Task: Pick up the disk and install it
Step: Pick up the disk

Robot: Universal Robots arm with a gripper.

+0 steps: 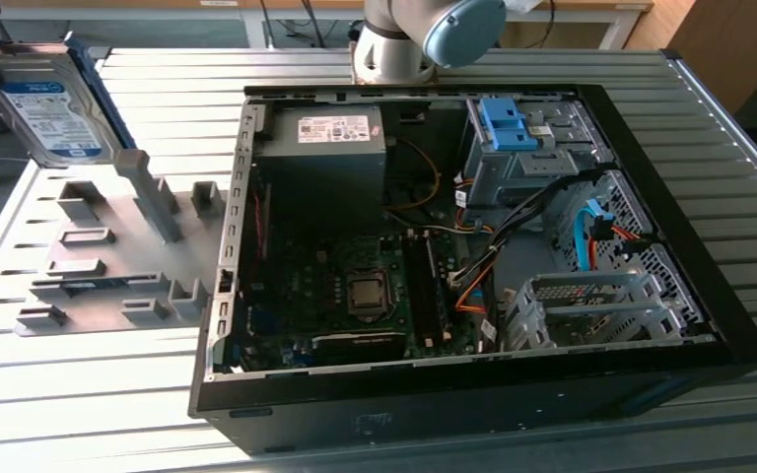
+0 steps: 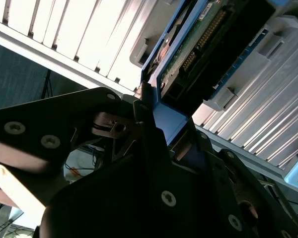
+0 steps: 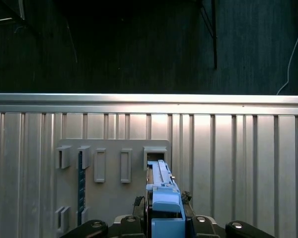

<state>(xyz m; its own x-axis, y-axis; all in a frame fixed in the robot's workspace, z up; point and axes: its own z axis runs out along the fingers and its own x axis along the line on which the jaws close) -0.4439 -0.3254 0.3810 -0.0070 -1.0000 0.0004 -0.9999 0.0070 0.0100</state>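
Disk (image 1: 50,106) at the exterior view's left, upright above the grey slotted rack (image 1: 96,286), pinched by its blue frame (image 3: 167,206) in the closed tool (image 2: 166,126). Probably dense, rigid, shock-sensitive; frame edges safest for gripping, circuit side best left untouched. Ribbed metal bench (image 1: 76,394) beneath; open computer case (image 1: 747,340) rightward, cable-crowded, with little clearance around the drive cage (image 1: 589,310).

Exterior view overlooks case (image 1: 484,409); second wrist view hugs disk (image 3: 164,198) (image 2: 198,44).
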